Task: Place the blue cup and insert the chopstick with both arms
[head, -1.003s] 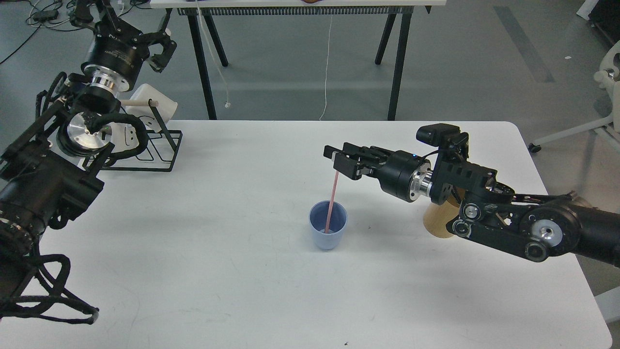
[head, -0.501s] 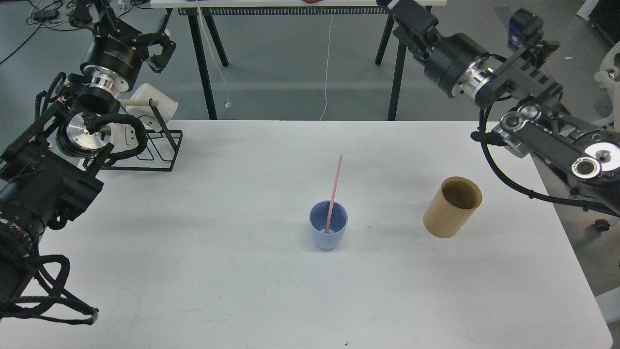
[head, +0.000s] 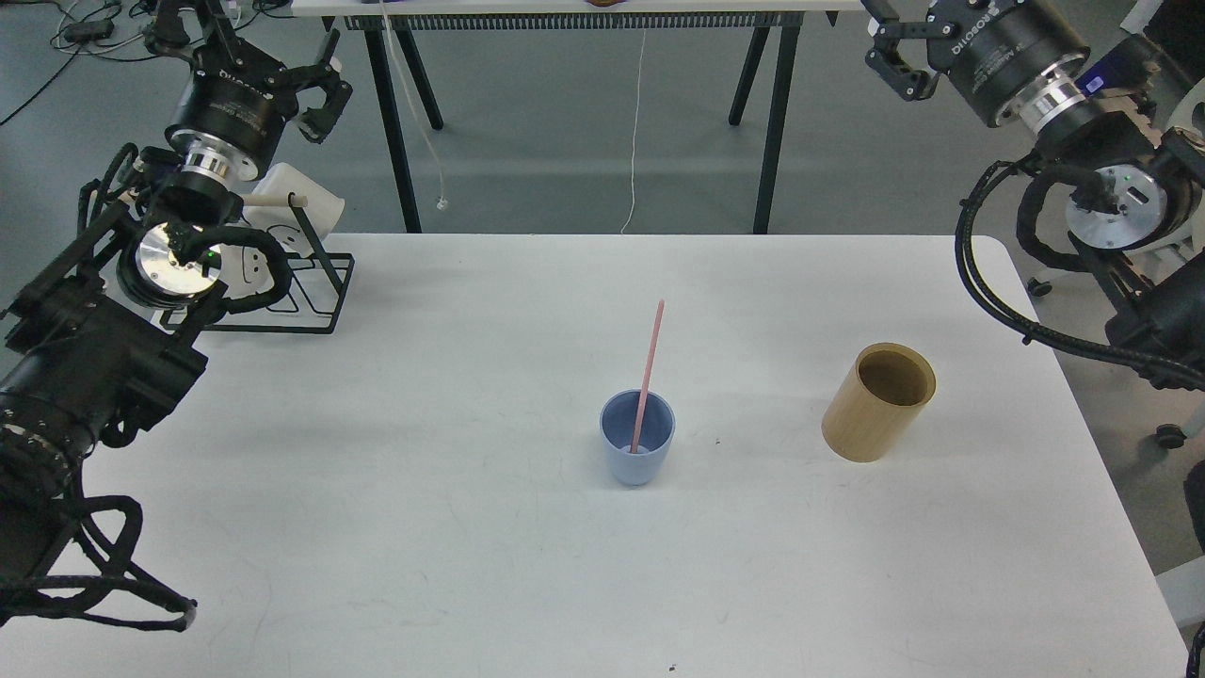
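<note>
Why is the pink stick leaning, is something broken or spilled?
Nothing looks broken or spilled. The pink stick just leans inside the blue cup, which stands upright on the table. The wooden cylinder stands upright too, apart from the cup.

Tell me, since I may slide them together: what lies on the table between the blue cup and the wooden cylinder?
Nothing. In the head view the white table is bare between the blue cup and the wooden cylinder.

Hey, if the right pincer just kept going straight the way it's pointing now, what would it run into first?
Probably nothing on the white table. The right pincer points up and away, toward the picture's top edge, far from the pale blue plastic cup. Its tips are cut off, so depth beyond is unclear.
</note>
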